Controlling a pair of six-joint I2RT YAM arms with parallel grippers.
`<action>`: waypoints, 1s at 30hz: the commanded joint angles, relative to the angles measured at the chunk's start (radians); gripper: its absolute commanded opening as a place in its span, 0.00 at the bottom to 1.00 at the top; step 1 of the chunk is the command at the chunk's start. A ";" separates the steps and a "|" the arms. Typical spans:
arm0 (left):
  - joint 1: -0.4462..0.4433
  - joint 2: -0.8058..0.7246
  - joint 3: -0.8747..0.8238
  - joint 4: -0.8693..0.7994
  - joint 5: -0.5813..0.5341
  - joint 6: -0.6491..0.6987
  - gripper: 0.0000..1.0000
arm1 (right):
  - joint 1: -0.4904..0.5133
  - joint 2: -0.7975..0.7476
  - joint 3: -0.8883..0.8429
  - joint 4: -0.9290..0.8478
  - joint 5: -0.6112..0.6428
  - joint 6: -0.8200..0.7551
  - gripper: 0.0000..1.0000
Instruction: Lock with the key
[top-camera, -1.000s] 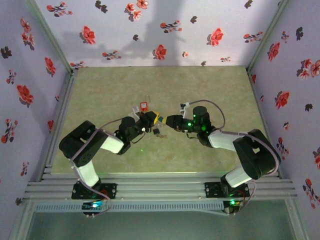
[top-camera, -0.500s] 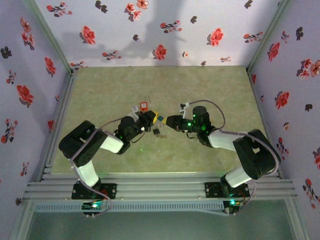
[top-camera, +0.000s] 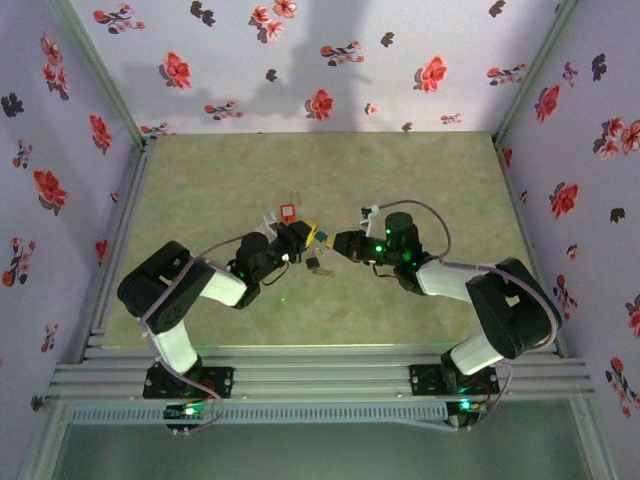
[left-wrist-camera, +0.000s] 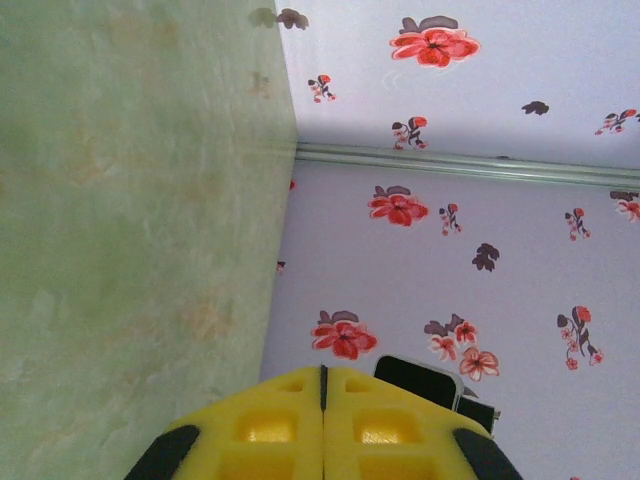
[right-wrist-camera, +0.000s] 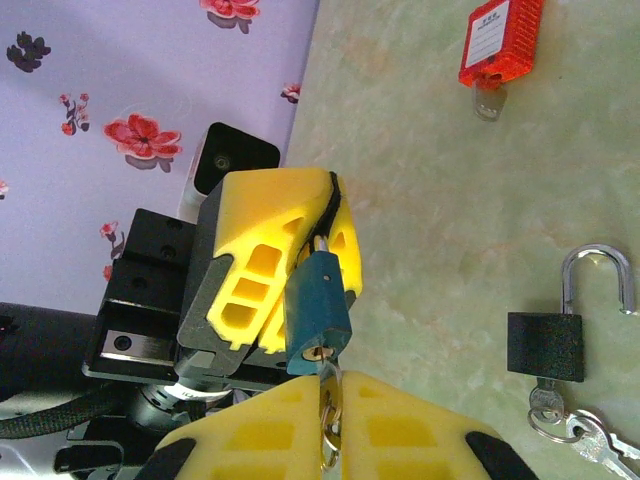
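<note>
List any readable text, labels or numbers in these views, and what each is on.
White label on the red padlock: printed lines, too small and blurred to read.
Blue padlock: no marking can be made out.
Black padlock: no marking can be made out.
No other word, brand, number or sign can be read.
</note>
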 joint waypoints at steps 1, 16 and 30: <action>0.007 -0.030 -0.005 0.038 -0.008 0.002 0.00 | 0.010 0.005 0.019 0.005 0.013 -0.014 0.08; 0.009 -0.056 -0.035 0.038 -0.060 0.026 0.00 | 0.012 -0.012 0.019 0.006 -0.008 0.008 0.00; 0.015 -0.065 -0.049 0.038 -0.087 0.033 0.00 | 0.012 -0.039 0.019 -0.035 -0.005 -0.012 0.00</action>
